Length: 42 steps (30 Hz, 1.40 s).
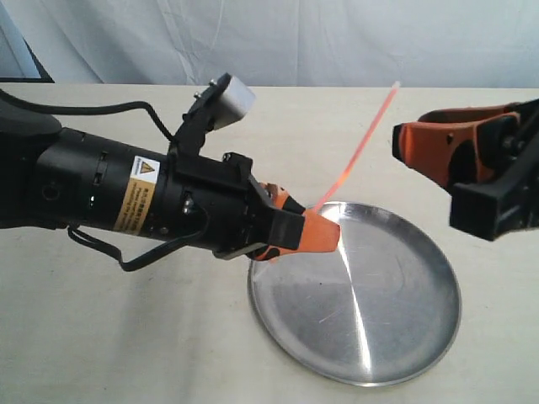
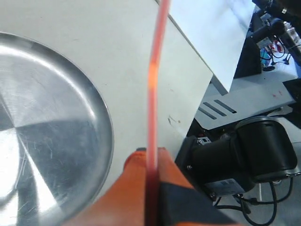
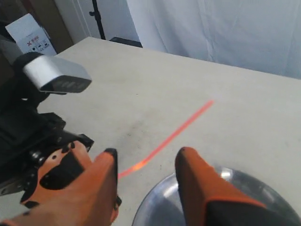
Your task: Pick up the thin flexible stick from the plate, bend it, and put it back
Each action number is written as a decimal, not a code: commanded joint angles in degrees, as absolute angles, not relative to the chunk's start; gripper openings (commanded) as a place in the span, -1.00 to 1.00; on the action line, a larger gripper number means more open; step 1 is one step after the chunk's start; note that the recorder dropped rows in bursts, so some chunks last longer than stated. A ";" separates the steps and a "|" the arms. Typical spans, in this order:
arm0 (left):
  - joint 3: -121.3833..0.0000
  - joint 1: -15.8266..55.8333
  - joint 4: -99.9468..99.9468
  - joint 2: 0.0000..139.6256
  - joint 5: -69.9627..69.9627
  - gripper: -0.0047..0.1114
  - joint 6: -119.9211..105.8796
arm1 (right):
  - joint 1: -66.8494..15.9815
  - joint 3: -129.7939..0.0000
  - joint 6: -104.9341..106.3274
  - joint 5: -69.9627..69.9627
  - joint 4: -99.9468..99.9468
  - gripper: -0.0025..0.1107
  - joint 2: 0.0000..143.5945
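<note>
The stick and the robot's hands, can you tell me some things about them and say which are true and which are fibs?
1. The left hand pinches the thin orange-red stick. True.
2. The stick lies flat on the silver plate. False: it is held up in the air, slanting upward.
3. The right hand is open and holds nothing. True.
4. The stick is bent into a loop. False: it looks nearly straight.

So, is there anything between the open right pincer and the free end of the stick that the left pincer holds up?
Nothing visible does. The thin flexible stick rises from the left pincer near the edge of the plate. Only open air lies between its pale tip and the right pincer, whose jaws stand apart.
</note>
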<state>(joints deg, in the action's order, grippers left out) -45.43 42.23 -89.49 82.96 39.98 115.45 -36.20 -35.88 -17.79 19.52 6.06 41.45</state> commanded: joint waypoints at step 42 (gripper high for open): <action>-45.15 42.41 -89.15 82.67 44.82 -0.92 115.64 | -36.01 -35.97 -61.63 11.11 20.98 0.10 49.70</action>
<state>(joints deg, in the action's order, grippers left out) -45.43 42.23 -89.97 82.96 44.47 115.68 -36.20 -35.88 -61.73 17.23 20.90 47.26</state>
